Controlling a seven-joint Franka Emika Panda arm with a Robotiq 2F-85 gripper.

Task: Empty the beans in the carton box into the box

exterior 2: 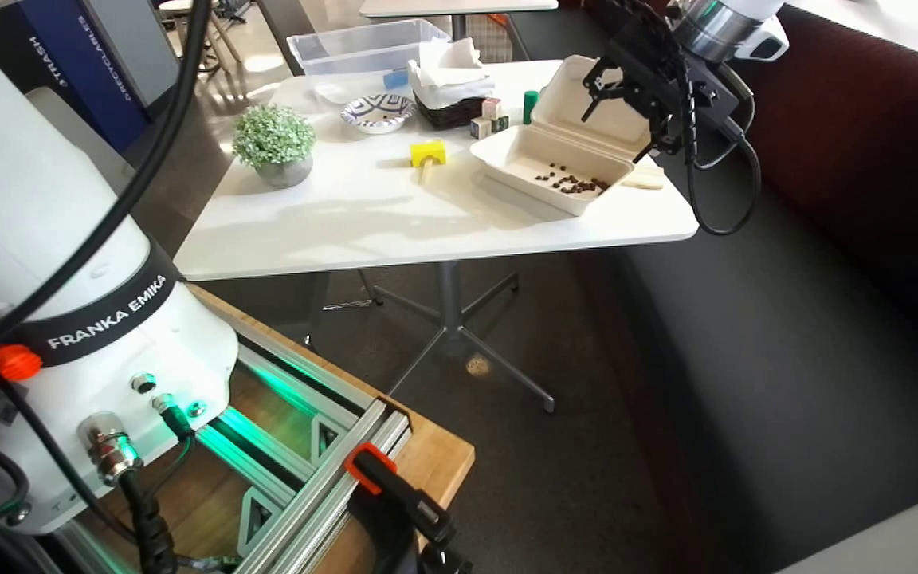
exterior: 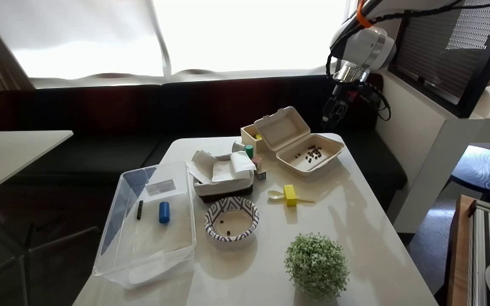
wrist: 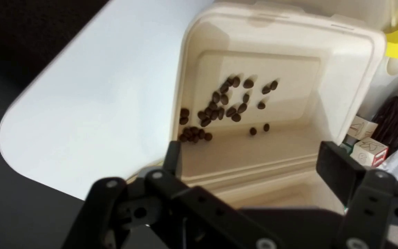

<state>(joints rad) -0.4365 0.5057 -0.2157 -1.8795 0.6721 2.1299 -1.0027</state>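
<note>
The carton box (exterior: 282, 127) stands with its lid raised near the table's far corner, in both exterior views. Scattered over its floor are dark beans (wrist: 242, 108), bunched toward one end in the wrist view. My gripper (wrist: 250, 152) is open with nothing between its fingers (wrist: 337, 169); in the wrist view they frame the hinge side of the carton box. An exterior view shows the gripper (exterior 2: 617, 127) above the table, in front of the lid from that side. A clear plastic box (exterior: 151, 242) lies on the table's opposite end, holding a blue cylinder and a black marker.
Between the two boxes stand a paper-lined basket (exterior: 223, 189), letter blocks (exterior: 260, 174) and a green cylinder (exterior: 249, 151). A patterned bowl (exterior: 252, 212) holds two dark pieces. A yellow block (exterior: 290, 195) rests over a spoon. A potted plant (exterior: 317, 265) and a wooden box (exterior: 249, 135) stand on the table.
</note>
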